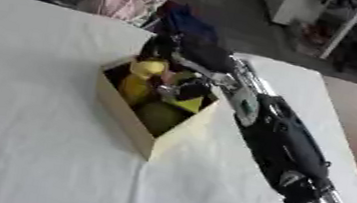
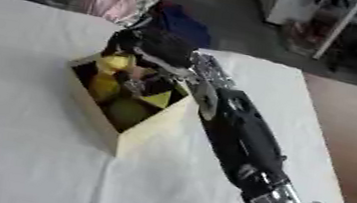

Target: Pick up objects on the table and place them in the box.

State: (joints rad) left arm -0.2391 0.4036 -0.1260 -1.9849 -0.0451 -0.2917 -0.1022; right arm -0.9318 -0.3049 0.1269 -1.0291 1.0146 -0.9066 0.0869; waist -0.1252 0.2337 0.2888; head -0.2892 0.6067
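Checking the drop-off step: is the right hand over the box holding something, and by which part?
Cannot be told: the right hand is over the box of yellow items, its fingers hidden.

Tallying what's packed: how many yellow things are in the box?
3 visible in the box: two at its left, one under the right hand. More may be hidden.

The table [image 1: 34,142] carries a white cloth. Beyond its far edge, a pink bundle [image 1: 124,4] and a dark blue bundle [image 1: 189,24] lie on the floor. A white cabinet [image 1: 294,4] stands at upper right.
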